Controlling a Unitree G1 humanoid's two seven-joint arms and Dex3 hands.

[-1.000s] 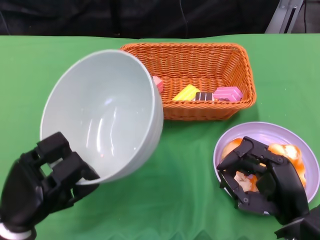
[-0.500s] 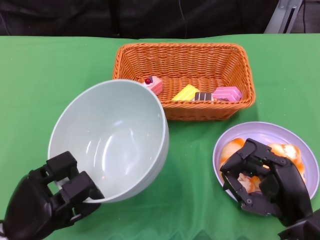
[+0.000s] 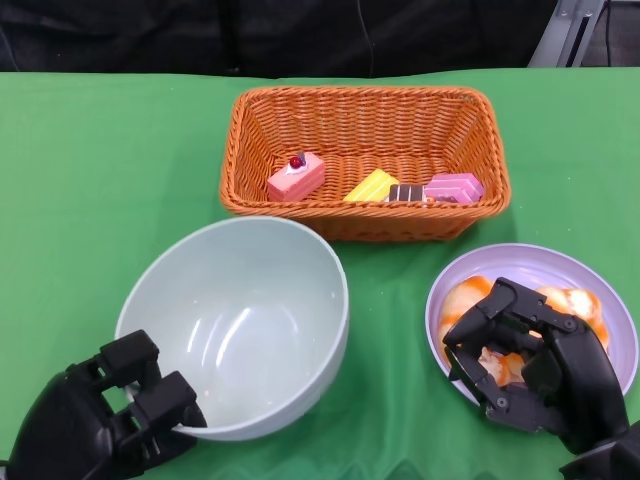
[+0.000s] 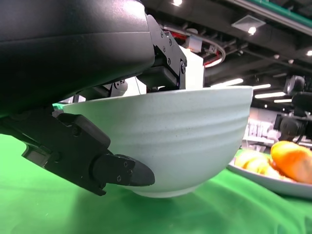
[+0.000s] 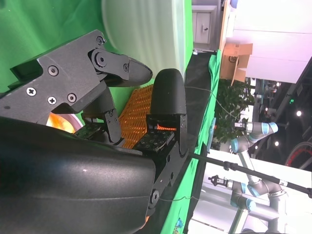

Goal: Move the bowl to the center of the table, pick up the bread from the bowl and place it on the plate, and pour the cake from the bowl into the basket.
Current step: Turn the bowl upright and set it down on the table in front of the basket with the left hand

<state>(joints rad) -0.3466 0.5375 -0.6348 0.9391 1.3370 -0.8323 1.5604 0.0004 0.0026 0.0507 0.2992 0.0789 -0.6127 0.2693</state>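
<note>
From the head view I see the pale green bowl [image 3: 240, 325] held tilted just above the green table [image 3: 90, 170], empty, just in front of the orange wicker basket [image 3: 365, 120]. My left hand [image 3: 100, 420] grips the bowl's near rim, fingers over the edge. In the basket lie a pink cake with a red cherry [image 3: 296, 177], a yellow wedge [image 3: 372, 186], a dark slice [image 3: 406, 192] and a pink block [image 3: 455, 187]. To the right, the lilac plate [image 3: 560, 265] carries the orange bread [image 3: 575, 305], and my right hand [image 3: 530, 365] hangs over it with empty fingers curled above the bread.

In the right wrist view the right hand's fingers [image 5: 165, 97] are bent inward, with orange bread [image 5: 61, 122] glimpsed behind them and the bowl [image 5: 146, 29] beyond.

In the left wrist view the bowl [image 4: 195, 141] is held tilted just above the table, its rim pinched by the left hand's fingers [image 4: 117, 168]; the plate with bread [image 4: 292, 158] sits just beside it.
</note>
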